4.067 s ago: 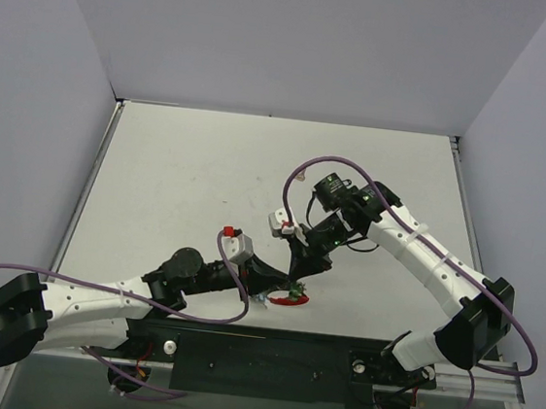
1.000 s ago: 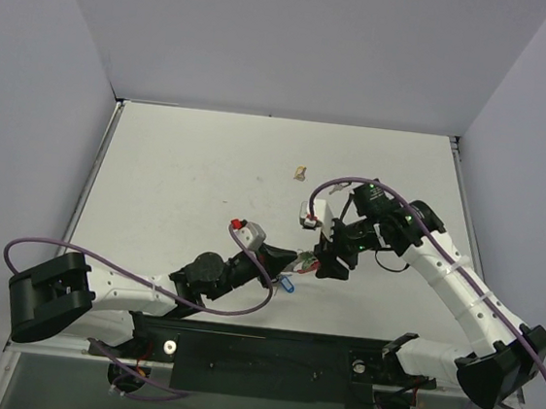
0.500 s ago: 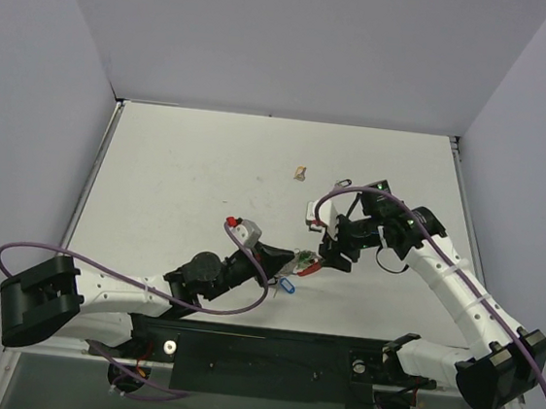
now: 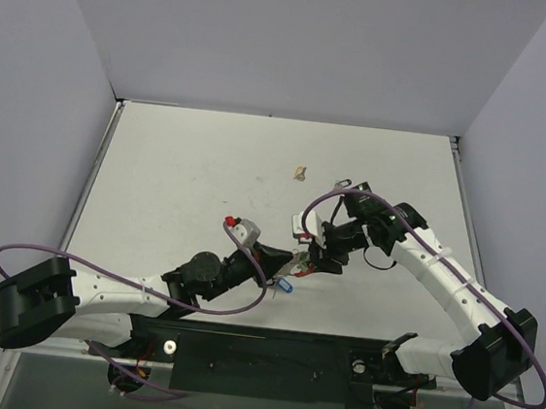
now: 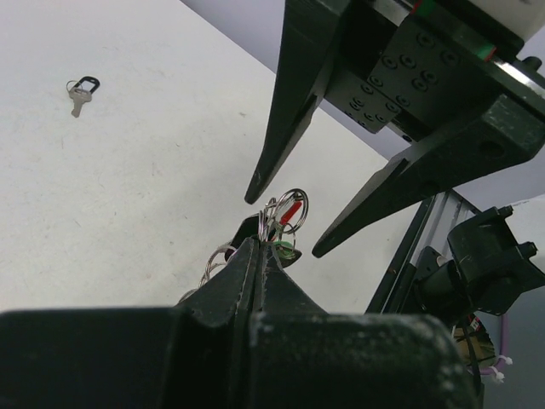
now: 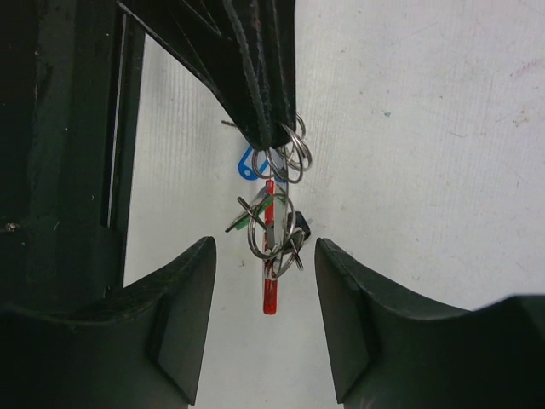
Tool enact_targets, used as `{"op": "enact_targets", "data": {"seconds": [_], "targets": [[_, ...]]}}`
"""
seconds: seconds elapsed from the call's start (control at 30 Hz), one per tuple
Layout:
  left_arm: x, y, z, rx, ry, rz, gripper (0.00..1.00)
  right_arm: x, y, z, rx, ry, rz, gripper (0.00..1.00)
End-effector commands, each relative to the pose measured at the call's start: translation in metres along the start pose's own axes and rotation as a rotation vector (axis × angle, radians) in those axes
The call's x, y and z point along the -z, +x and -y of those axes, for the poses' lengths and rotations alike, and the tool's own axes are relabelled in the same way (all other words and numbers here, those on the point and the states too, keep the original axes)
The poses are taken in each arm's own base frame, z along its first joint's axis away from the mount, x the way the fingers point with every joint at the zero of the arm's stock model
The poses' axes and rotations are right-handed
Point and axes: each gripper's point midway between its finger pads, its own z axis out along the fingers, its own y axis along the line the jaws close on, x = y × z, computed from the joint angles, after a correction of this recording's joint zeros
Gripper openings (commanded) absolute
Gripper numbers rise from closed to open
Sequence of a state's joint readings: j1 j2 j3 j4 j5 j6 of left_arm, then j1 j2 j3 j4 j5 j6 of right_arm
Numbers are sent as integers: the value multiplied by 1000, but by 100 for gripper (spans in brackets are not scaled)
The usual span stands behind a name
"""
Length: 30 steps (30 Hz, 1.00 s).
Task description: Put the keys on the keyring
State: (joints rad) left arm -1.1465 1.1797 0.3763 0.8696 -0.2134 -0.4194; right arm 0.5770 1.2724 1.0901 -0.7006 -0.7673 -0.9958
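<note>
My left gripper point(image 4: 282, 262) is shut on a silver keyring point(image 6: 289, 153) and holds it above the table. From the ring hangs a bunch of small silver keys point(image 6: 277, 226) with a red tag point(image 6: 270, 290), a green bit and a blue tag point(image 4: 285, 286). My right gripper point(image 6: 264, 247) is open, one finger on each side of the hanging bunch, not touching it. The left wrist view shows the bunch point(image 5: 285, 217) just past my shut left gripper point(image 5: 260, 247), with the right fingers point(image 5: 285, 128) above it. A lone silver key with a black head point(image 5: 79, 94) lies on the table beyond.
A small tan lump point(image 4: 299, 173) lies on the white table point(image 4: 178, 175) behind both grippers. Grey walls close off the back and sides. The black base rail point(image 4: 267, 355) runs along the near edge.
My left gripper has kept the key bunch off the table. My right gripper has moved in from the right and now straddles the bunch.
</note>
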Motion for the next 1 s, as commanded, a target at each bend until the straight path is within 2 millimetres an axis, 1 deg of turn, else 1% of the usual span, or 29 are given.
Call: {"op": "enact_targets", "data": {"seconds": [0.0,0.03,0.07,0.1,0.13,0.17,0.23,0.3,0.57,0.67,0.7,0.87,0.97], "targets": [[-2,-29,12,57,21,94,0,-5,-8,-11,39,-44,16,40],[-1,-28,11,65,18,92,0,-5,-8,-13,46,-46,20,38],[-1,-28,10,75,9,95,0,-5,-9,-13,47,-43,23,32],[-1,-28,10,79,5,93,0,-4,-8,-15,47,-43,22,29],[-1,-28,8,89,-4,94,0,-3,-8,-14,49,-38,21,22],[-2,-28,6,93,-14,94,0,-3,-8,-13,48,-31,16,20],[-3,-28,5,115,-30,95,0,-2,-8,-13,42,-24,13,11],[-5,-26,4,137,-48,82,0,-2,-9,-12,34,-18,13,8],[-14,-21,-4,226,-136,48,0,-4,-16,-10,27,9,-12,1],[-15,-22,-9,236,-175,53,0,-3,-17,-9,9,25,-19,0],[-15,-24,-8,239,-176,57,0,-4,-18,-10,10,23,-18,0],[-14,-32,-18,232,-251,91,0,-5,-21,-17,9,8,-19,0],[-14,-39,-21,218,-273,119,0,-6,-27,-19,-6,-4,3,1]]}}
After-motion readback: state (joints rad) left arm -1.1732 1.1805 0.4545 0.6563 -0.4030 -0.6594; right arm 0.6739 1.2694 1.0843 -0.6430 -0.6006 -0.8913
